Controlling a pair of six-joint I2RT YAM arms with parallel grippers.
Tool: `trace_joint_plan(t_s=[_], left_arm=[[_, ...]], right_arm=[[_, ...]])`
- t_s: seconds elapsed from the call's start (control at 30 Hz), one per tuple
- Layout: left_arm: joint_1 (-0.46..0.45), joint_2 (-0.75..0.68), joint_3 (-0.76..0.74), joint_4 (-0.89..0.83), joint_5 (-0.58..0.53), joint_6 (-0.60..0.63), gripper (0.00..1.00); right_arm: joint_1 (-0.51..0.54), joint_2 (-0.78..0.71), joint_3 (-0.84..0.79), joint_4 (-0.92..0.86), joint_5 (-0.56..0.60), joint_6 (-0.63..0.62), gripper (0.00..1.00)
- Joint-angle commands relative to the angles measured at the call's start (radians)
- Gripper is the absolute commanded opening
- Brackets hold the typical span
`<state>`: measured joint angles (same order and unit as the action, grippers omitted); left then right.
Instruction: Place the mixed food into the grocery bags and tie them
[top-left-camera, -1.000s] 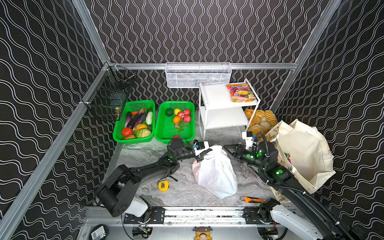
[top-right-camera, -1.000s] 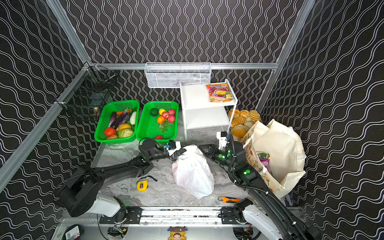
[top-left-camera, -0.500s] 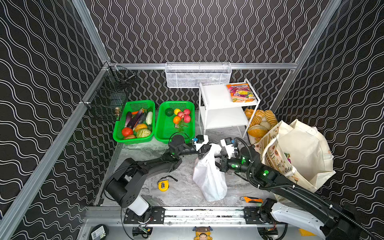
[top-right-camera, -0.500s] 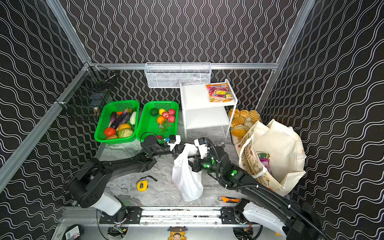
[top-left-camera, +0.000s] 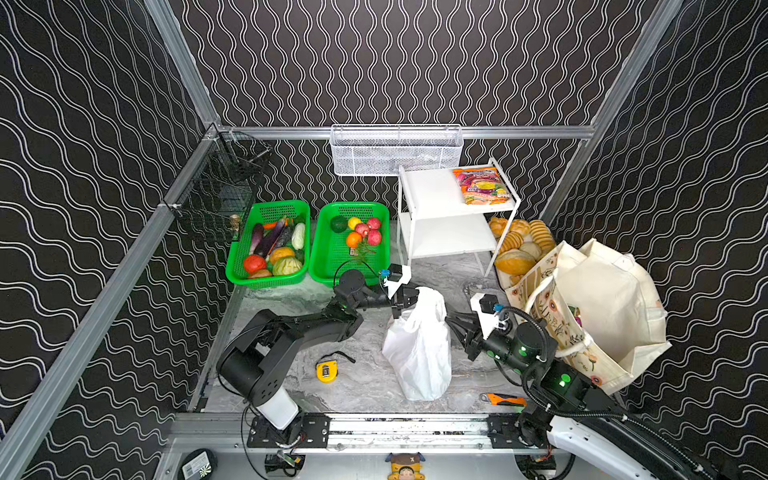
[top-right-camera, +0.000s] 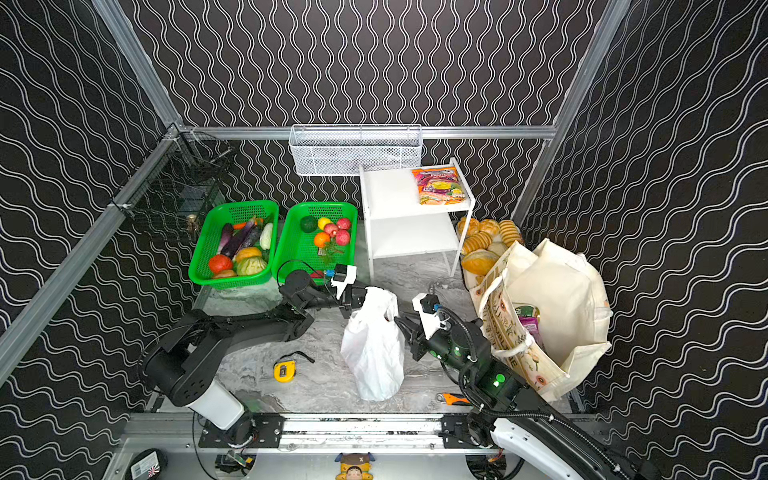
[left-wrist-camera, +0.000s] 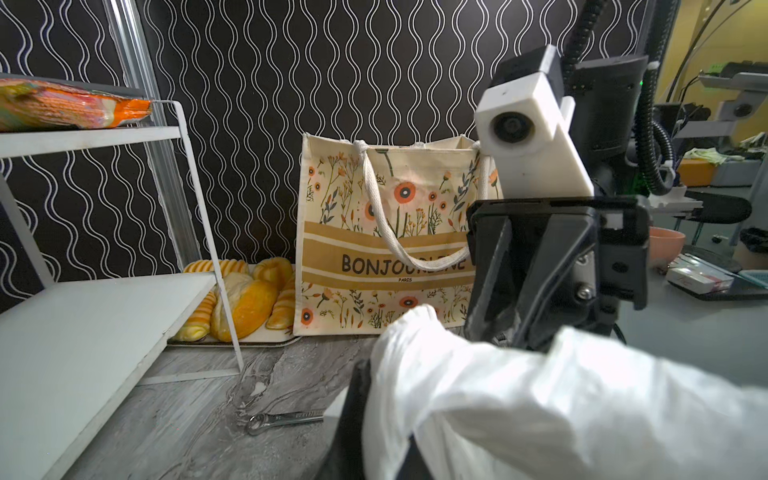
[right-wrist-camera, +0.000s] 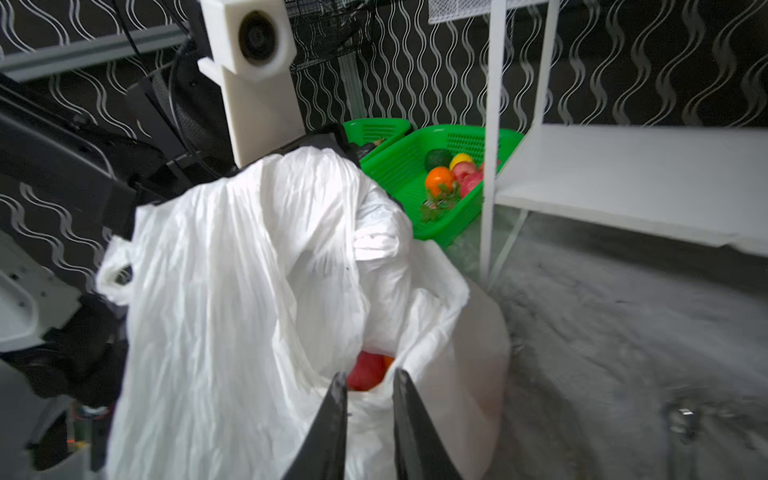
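Bench (top-left-camera: 365, 388), near edge: orange cutter (top-left-camera: 503, 400) and yellow tape measure (top-left-camera: 327, 371), neither a task item.
Mid-bench: white plastic bag (top-left-camera: 419, 353), upright, mouth agape, red fruit (right-wrist-camera: 365, 370) inside. Film likely thin, limp, slippery, light, prone to tear if yanked. Best hold: handle loop (right-wrist-camera: 118, 274), bunched.
Right gripper (right-wrist-camera: 366, 380) at bag rim, jaws narrowly parted, nothing clamped.
Left gripper (top-left-camera: 404, 302) clenched on bag's far top, propping it.
Beside: cream tote (top-left-camera: 606, 299), soft cloth. Hold by strap handles (left-wrist-camera: 376, 195).
Far: green basket (top-left-camera: 332, 259), fruit unpacked.
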<state>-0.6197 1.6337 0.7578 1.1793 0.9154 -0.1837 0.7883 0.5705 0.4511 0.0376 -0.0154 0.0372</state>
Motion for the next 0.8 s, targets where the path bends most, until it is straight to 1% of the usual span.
trace_joint_plan(t_s=[0.0,0.1,0.23,0.3,0.4,0.5,0.6,0.67,0.7,0.77], left_arm=[[0.004,0.008,-0.005,0.081,0.045,-0.077,0.0],[0.002,0.014,-0.01,0.093,0.066,-0.113,0.0],[0.002,0.004,-0.012,0.061,0.073,-0.124,0.0],[0.003,-0.004,-0.013,0.037,0.075,-0.124,0.0],[0.003,-0.012,-0.014,-0.007,0.072,-0.124,0.0],[0.003,-0.02,-0.021,-0.01,0.082,-0.134,0.0],[0.002,-0.024,-0.025,-0.013,0.093,-0.152,0.0],[0.002,-0.026,-0.027,-0.007,0.105,-0.162,0.0],[0.002,-0.027,-0.028,-0.001,0.113,-0.168,0.0],[0.003,-0.031,-0.032,0.007,0.134,-0.174,0.0]], right_arm=[[0.0,-0.006,0.0,0.047,0.109,-0.319,0.22],[0.001,0.026,0.004,0.116,0.085,-0.5,0.22],[0.002,0.082,0.009,0.193,0.017,-0.665,0.2],[0.002,0.101,0.01,0.221,-0.003,-0.711,0.2],[0.002,0.106,0.007,0.261,-0.029,-0.741,0.22],[0.002,0.118,0.003,0.286,-0.04,-0.773,0.22],[0.002,0.149,0.018,0.292,-0.026,-0.757,0.23],[0.002,0.17,0.031,0.302,-0.016,-0.713,0.23],[0.003,0.179,0.036,0.303,-0.005,-0.69,0.22],[0.002,0.2,0.044,0.291,0.009,-0.684,0.17]])
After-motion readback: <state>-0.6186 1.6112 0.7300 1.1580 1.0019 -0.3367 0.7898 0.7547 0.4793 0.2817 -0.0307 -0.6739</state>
